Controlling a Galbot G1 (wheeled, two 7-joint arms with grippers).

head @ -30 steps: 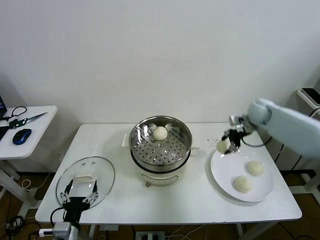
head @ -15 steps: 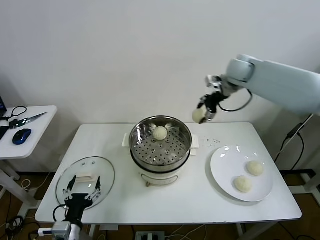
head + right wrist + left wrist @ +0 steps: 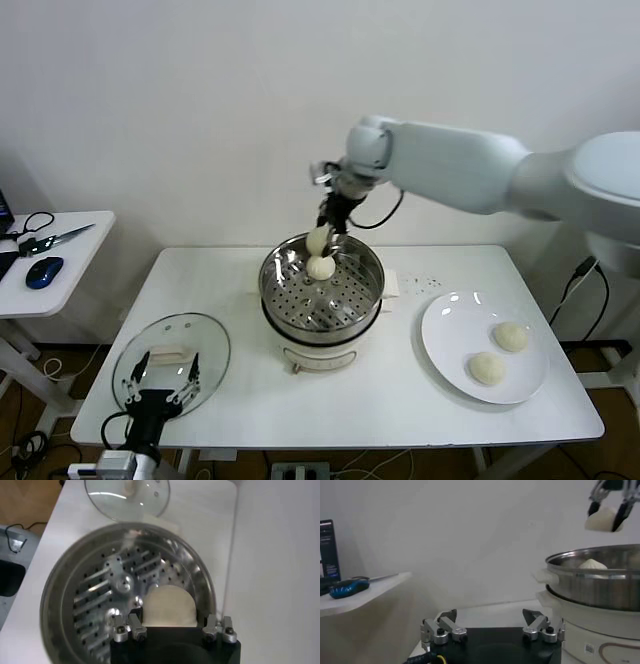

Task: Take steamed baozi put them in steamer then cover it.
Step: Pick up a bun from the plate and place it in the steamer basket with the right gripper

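White wall behind, white table [image 3: 400,400] below, and on it the steamer [image 3: 322,290] stands at the middle with its perforated floor open to me. My right gripper [image 3: 322,236] hangs over the steamer's far rim, fingers pinching one steamed baozi [image 3: 317,240] from above. The baozi hangs straight under my fingers, and directly beneath it, against the far wall of the basket, sits a second baozi [image 3: 321,267] already placed. That is the relation that matters: a straight drop would land one bun on the other, so I judge the release should come nearer the bare holes toward the robot's side or to either side. From my right wrist the held bun [image 3: 169,605] sits between my fingers above the basket floor [image 3: 105,595].

Two more baozi [image 3: 511,336] [image 3: 487,368] wait on the white plate [image 3: 440,340] at my right. The cover [image 3: 171,359] lies on the table at my left, and my left gripper [image 3: 160,398] is held well above its near edge, fingers spread wide, holding nothing; it is clearly the nearer hand for the lid.
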